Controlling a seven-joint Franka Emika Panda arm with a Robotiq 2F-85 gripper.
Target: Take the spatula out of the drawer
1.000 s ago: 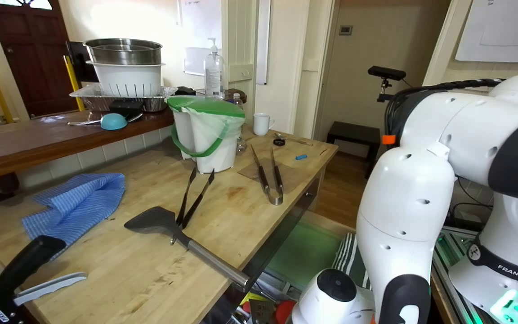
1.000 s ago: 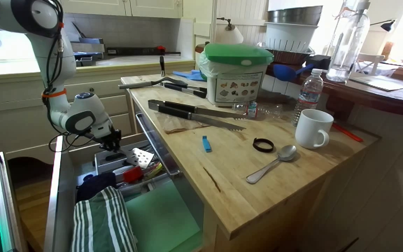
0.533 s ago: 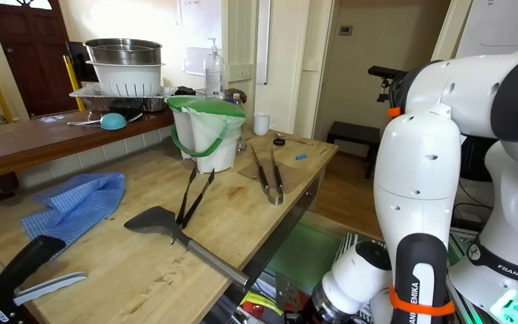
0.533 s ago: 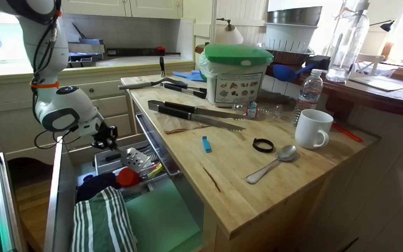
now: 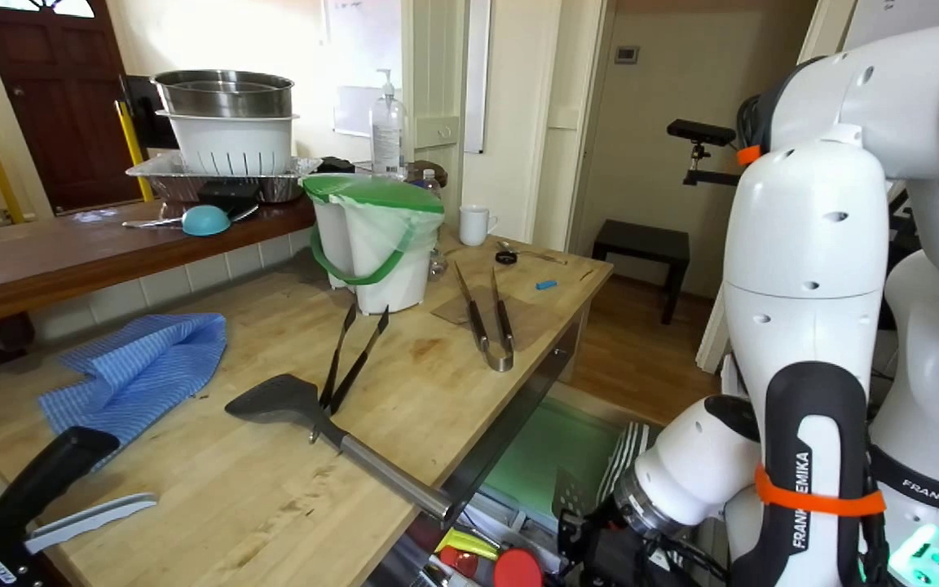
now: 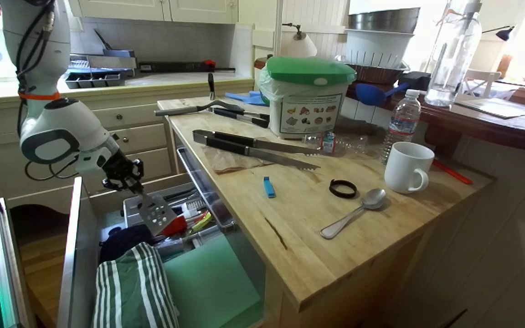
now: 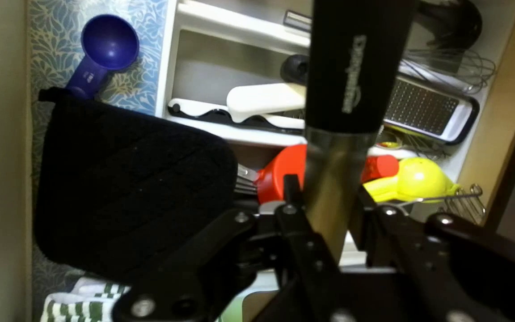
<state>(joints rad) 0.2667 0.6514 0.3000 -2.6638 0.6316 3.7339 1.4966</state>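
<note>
My gripper is shut on the spatula, which has a perforated metal blade and a black handle. In an exterior view the blade hangs tilted down over the open drawer, overlapping its contents in sight; the exact height is unclear. The gripper and the blade also show low in an exterior view, over the green liner. In the wrist view the spatula's black handle points up the picture, and its metal neck lies between the fingertips. The blade is out of that view.
The drawer holds a striped cloth, a dark oven mitt, a yellow squeezer and a utensil tray. On the worktop are a broad dark spatula, tongs, a bucket and a mug.
The arm has risen, staying over the open drawer, with the spatula in the gripper. The blade has swung to a steeper downward tilt. The worktop objects have not moved.
</note>
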